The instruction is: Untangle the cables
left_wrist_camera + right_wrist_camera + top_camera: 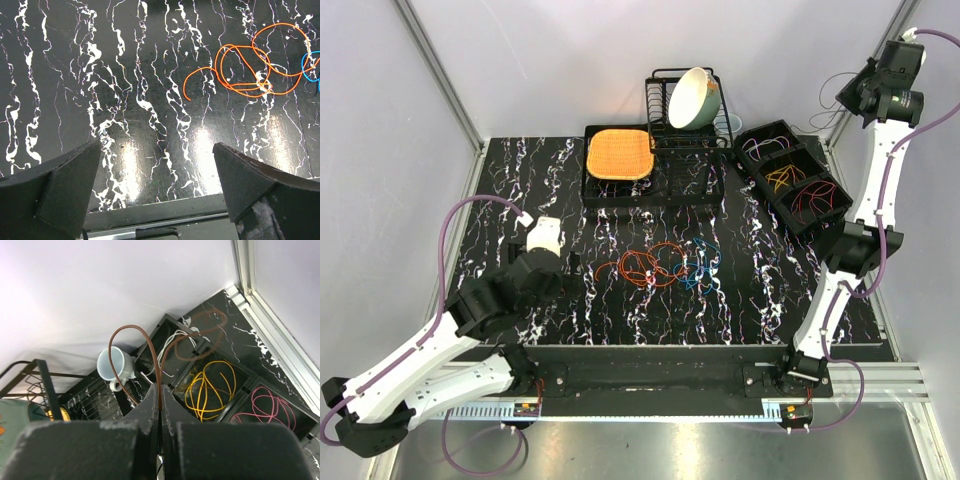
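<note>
Table edge [165,192] below wide left tool [156,146] — right tool [160,392] pinches maroon cable [129,328] aloft.

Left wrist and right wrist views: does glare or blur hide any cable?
Left wrist view: soft bright reflections on the glossy table, clear of the orange cable, which is sharp. Right wrist view: the shut right gripper is out of focus, and the far loop of its brown cable looks smeared.

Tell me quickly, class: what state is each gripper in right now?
Left gripper: open, holding nothing.
Right gripper: closed on a thin brown cable.
</note>
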Controlling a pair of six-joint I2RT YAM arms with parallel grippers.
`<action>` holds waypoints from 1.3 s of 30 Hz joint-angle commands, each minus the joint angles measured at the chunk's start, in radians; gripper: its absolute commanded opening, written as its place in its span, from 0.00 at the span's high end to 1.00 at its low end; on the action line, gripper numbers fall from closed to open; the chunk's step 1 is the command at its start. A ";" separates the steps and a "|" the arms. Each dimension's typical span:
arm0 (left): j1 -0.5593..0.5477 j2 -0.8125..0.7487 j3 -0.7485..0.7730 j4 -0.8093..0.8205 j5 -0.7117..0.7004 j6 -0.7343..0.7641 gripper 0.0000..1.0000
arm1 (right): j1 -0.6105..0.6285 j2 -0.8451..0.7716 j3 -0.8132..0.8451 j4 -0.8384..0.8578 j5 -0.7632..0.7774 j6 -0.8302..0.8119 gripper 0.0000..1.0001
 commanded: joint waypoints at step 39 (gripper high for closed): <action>0.004 -0.030 0.001 0.029 -0.053 -0.015 0.01 | 0.000 0.160 -0.232 -0.014 -0.172 0.046 1.00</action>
